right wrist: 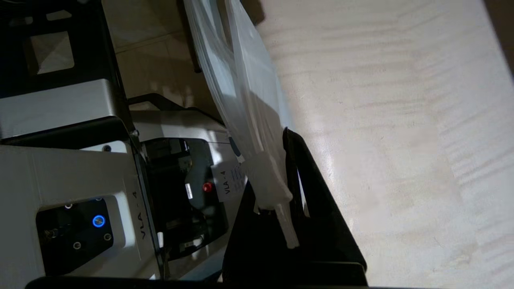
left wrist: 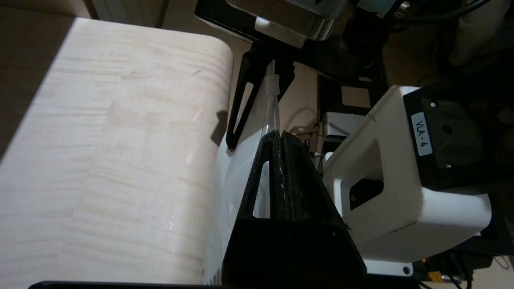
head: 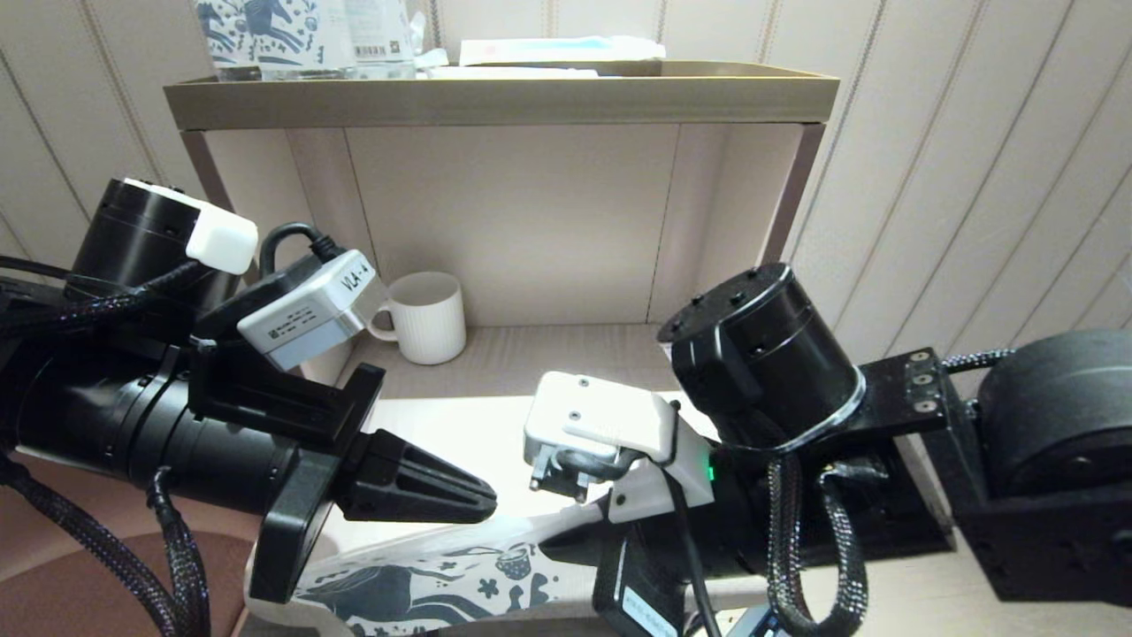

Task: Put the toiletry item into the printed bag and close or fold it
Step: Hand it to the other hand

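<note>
The bag (head: 442,579) is formed of thin glossy plastic film; the tabletop (left wrist: 112,160) is finished in smooth, pale wood-grain laminate.

Printed bag (head: 424,579): white/clear plastic w/ dark blue horse, cup & flower print. Bench (head: 460,442) under it: pale cream woodgrain. Mug (head: 429,317) beyond the bag: plain white, ribbed. Packs (head: 265,31) on the shelf top above the mug: prob. same blue horse print. Both end effectors black.
</note>
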Robot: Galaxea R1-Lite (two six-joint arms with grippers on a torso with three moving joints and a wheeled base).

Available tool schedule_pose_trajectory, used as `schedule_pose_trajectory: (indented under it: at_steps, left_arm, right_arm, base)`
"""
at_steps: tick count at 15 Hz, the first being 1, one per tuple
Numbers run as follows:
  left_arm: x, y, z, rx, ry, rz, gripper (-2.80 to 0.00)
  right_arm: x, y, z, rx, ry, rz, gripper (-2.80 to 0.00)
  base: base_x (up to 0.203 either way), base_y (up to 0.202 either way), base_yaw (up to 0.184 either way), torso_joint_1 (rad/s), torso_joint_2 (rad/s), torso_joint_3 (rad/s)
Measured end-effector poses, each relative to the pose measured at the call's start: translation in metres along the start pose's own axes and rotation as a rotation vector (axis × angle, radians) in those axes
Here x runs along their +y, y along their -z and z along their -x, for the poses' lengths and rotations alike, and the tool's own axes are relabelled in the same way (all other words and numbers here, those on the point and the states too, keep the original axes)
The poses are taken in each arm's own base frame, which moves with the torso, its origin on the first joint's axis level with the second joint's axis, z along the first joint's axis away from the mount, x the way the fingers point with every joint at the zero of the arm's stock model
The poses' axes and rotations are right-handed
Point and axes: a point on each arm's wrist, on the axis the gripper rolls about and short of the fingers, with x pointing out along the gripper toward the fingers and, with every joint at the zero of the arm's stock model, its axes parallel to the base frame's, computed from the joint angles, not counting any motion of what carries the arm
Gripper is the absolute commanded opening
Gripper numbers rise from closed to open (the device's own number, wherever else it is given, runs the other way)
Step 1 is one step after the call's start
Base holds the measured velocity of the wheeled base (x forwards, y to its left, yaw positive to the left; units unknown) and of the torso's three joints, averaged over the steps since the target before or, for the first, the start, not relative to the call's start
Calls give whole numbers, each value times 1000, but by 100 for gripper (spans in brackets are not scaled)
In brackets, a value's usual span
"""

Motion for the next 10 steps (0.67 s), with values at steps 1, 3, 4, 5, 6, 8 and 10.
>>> schedule_pose_trajectory:
  at_steps: [1,3,4,5,6,8,10]
  left_arm:
    - [-1,0,0,-1,2,0,-280]
    - [-1,-2,0,-4,2,1,-280]
    - [-1,-2,0,-5,2,3,-113]
    - [-1,-2,0,-5,2,4,0]
    - [-1,-2,0,-6,3,4,0]
    - [-1,-2,0,-6,5,3,0]
    - [-1,-2,0,-6,5,1,0]
  right_arm:
    - [0,-3,0,-9,1,4,-280]
    - [3,-6,0,0,-11,9,-280]
    - [3,-7,0,-3,-15,11,-280]
    - [4,-8,-1,-5,-16,13,-280]
    - [4,-10,-2,-8,-17,14,-280]
    - [4,-12,-4,-12,-21,17,-280]
    - [4,-12,-6,-11,-22,15,-280]
  base:
    - [0,0,0,0,0,0]
    - [0,0,0,0,0,0]
    - [0,0,0,0,0,0]
    - [0,0,0,0,0,0]
    - [0,0,0,0,0,0]
    - [0,0,0,0,0,0]
    - [0,0,0,0,0,0]
